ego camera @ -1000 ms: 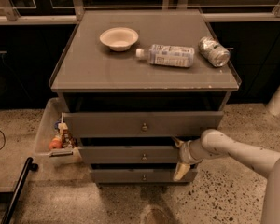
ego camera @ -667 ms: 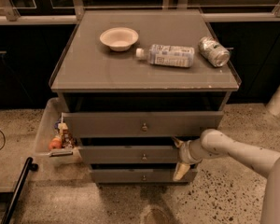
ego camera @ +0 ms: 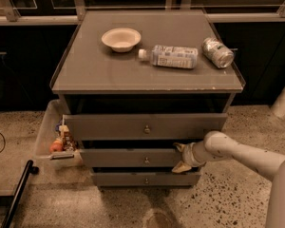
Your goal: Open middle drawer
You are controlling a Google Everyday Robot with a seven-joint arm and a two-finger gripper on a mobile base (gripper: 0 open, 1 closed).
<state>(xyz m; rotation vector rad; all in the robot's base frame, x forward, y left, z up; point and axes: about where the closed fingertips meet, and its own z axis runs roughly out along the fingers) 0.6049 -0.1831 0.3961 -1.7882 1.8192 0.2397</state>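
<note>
Middle drawer, tool at right end

Dim warm overhead light; deep shadow around end effector at right end of middle drawer.

Single camera view. The camera sits high, in front of the drawer unit, and faces down and forward onto its fronts. Range is medium: the frame takes in the whole unit. The pincer lies low and right of frame centre, at the right end of the middle drawer. The arm enters from the frame's lower right. The worktop lies above and beyond the pincer, and the floor below it.
</note>
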